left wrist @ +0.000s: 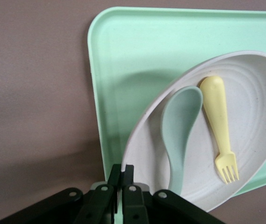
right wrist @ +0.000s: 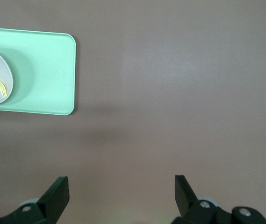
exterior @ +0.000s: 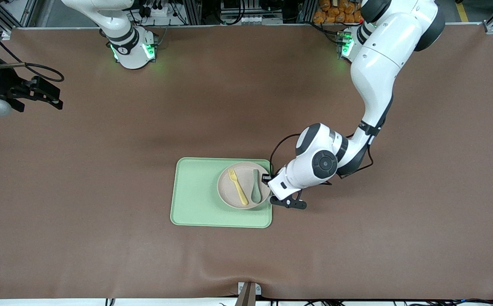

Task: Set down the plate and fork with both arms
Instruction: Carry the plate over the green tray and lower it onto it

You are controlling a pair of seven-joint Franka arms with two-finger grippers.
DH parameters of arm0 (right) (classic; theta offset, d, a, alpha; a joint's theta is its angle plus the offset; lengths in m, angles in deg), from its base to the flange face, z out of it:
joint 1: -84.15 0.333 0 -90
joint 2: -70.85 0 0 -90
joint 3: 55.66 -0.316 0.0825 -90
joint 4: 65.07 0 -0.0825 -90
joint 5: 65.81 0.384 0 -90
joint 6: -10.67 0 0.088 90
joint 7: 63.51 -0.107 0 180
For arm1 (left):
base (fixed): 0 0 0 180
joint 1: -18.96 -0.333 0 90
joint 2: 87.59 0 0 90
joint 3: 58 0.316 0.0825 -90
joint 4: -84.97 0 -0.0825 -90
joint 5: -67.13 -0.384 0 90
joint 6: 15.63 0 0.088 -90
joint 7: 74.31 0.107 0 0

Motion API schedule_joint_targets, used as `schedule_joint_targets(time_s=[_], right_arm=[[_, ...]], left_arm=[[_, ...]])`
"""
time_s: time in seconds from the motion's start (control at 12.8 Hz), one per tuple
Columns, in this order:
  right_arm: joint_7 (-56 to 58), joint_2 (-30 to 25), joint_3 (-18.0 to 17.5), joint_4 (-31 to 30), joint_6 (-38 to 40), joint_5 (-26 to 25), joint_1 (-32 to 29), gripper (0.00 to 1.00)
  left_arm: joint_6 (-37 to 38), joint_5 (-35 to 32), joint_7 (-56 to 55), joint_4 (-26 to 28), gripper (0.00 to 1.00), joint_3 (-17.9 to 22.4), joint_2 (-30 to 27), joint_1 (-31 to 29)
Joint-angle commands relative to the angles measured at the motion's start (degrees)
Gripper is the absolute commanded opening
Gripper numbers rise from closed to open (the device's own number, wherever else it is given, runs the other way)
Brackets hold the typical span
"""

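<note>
The pale plate (exterior: 226, 196) is held up over the green tray (exterior: 195, 191), at the tray's end toward the left arm. On the plate the yellow fork (exterior: 238, 186) lies beside a grey-green spoon (exterior: 255, 187). My left gripper (exterior: 267, 178) is low at the plate's rim, shut on it; in the left wrist view its fingers (left wrist: 116, 175) pinch the edge of the plate (left wrist: 259, 93), with the fork (left wrist: 219, 126) and spoon (left wrist: 182, 126) close by. My right gripper (exterior: 55, 97) waits open over bare table at the right arm's end, nothing between its fingers (right wrist: 58, 193).
The tray (left wrist: 133, 56) has a bare half toward the right arm's end. In the right wrist view the tray (right wrist: 44, 70) and plate (right wrist: 4, 72) show far off. Brown table cover lies all around the tray.
</note>
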Motion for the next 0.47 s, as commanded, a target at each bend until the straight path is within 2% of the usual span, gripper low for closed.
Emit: schedule_joint_targets(time_s=[0.0,0.39], right_arm=[[0.64,-0.09,0.06,0.08,-0.08,0.27,-0.19,1.00],[0.82,0.00,0.41,0.08,-0.08,0.27,0.07,1.00]], left_arm=[[-0.19,0.67,0.94,-1.93,0.00,1.06,1.96,2.16],[-5.28,0.67,0.24,-1.93,0.00,5.45,4.34,7.61]])
